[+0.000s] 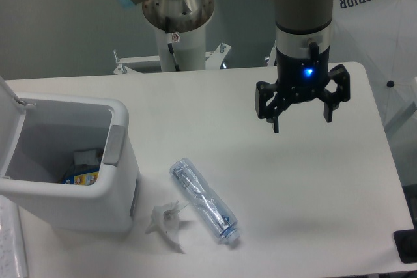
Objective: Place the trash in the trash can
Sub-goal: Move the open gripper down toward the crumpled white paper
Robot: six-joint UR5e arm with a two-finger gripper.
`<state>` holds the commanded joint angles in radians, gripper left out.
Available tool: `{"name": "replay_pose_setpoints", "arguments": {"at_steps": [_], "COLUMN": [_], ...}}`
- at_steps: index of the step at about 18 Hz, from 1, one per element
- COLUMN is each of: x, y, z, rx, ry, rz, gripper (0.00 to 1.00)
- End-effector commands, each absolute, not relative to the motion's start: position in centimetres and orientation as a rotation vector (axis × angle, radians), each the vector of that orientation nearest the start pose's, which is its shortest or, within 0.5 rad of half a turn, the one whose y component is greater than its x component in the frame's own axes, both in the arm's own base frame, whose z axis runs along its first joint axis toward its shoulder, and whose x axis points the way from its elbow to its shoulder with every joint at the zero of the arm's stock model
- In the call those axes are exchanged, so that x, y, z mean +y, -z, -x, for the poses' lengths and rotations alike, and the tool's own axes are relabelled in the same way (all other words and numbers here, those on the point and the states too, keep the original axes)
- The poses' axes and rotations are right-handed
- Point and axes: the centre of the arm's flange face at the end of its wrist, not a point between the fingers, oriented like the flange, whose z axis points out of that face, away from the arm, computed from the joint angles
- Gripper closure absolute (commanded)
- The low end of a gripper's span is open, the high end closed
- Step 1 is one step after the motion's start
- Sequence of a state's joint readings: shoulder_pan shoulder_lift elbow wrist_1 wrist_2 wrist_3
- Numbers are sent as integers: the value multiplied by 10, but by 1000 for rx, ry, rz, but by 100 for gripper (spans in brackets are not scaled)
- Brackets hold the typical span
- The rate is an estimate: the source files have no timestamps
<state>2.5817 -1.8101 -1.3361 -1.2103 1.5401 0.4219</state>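
jaws [301, 114] spread apart, empty, well above tabletop [313, 187] | crushed bottle [205, 202] and white scrap [166, 221] lie beside open trash can [117, 180] | risk: slick bottle may slip or roll when pinched

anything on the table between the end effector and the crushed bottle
Nothing visible. The end effector hangs open above bare table, and the crushed bottle lies down-left of it in the picture. The white scrap sits beyond the bottle, beside the trash can.

Single fixed camera, high front view, facing table [195, 109].
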Motion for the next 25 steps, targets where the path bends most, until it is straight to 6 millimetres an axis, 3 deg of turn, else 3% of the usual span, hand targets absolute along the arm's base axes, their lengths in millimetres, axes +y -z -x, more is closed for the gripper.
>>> {"name": "replay_pose_setpoints", "arguments": {"at_steps": [4,8,12,13,17,21,25], "x": [455,484,497,513,530,560,586], "y": [-500,-484,-448,-437,-420,-369,-333], "z": [458,450,459,456,456,450,437], "rx": [-803,-760,-753,-744,-916,-1031,-1121], "ry": [-312,-389,-340,-357,-335,-262,-207], "rz": [2746,2755,2789,2767,2668,2681,2682], "gripper": [0,0,0,0,0,0,0]}}
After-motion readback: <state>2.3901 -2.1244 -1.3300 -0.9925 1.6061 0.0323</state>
